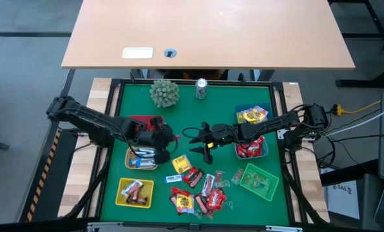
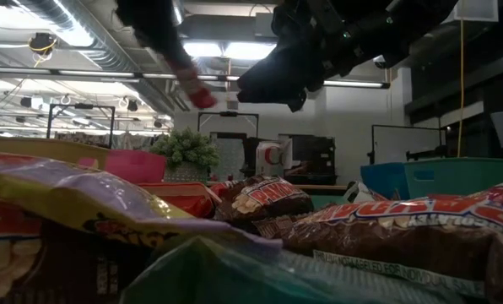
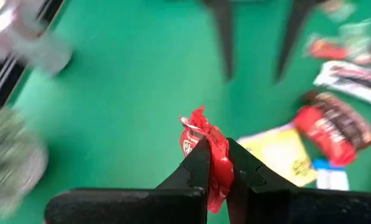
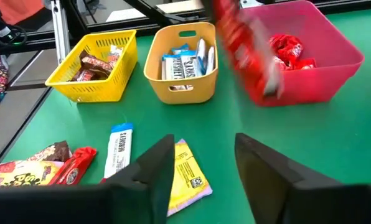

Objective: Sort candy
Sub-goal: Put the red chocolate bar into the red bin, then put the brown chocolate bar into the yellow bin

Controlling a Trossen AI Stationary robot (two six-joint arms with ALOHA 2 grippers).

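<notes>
Green table mat (image 1: 192, 116) carries baskets (image 1: 134, 192), loose candy (image 1: 198, 190), can (image 1: 201, 89).

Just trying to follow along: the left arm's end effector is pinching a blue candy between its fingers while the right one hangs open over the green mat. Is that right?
Not quite. The candy pinched in the left end effector is red, not blue, as the left wrist view shows. The rest holds: the right end effector hangs open over the green mat.
</notes>
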